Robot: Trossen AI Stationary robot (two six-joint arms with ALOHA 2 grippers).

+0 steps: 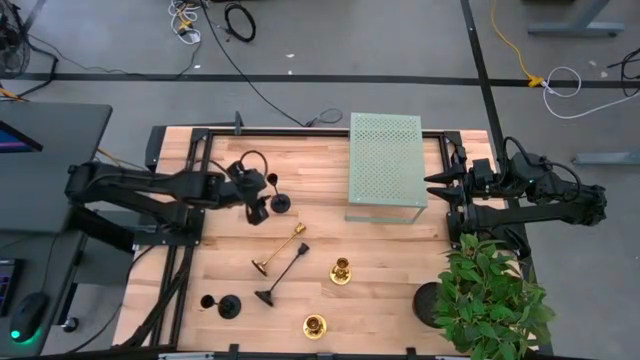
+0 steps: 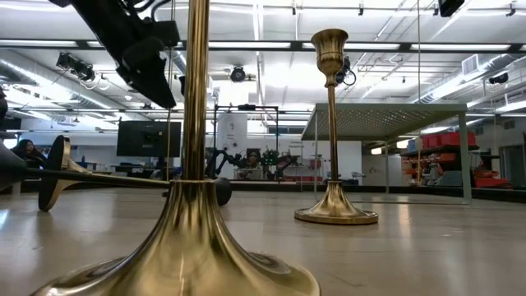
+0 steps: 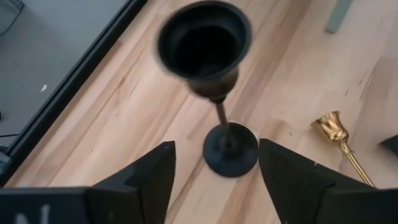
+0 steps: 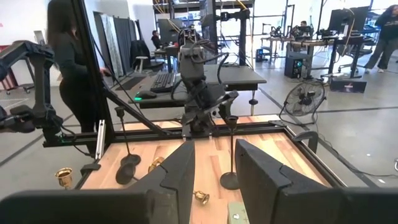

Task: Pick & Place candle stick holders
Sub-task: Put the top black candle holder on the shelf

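Note:
A black candlestick (image 1: 280, 203) stands upright on its round base (image 3: 230, 149) on the wooden table, left of centre; its cup (image 3: 205, 46) faces my left wrist camera. My left gripper (image 1: 256, 208) is open just beside and above it, a finger (image 3: 146, 180) on either side of the stem line, touching nothing. It also shows in the low view (image 2: 148, 70). A gold candlestick (image 1: 280, 248) and a black one (image 1: 283, 276) lie on their sides mid-table. Two gold ones (image 1: 341, 270) (image 1: 315, 326) and a black one (image 1: 224, 305) stand nearer the front. My right gripper (image 1: 440, 190) is open and empty at the table's right edge.
A pale green perforated stand (image 1: 385, 160) sits at the far middle of the table. A leafy plant (image 1: 490, 295) in a black pot (image 1: 430, 302) fills the near right corner. Black frame rails (image 1: 190, 200) run along the table's left and far edges.

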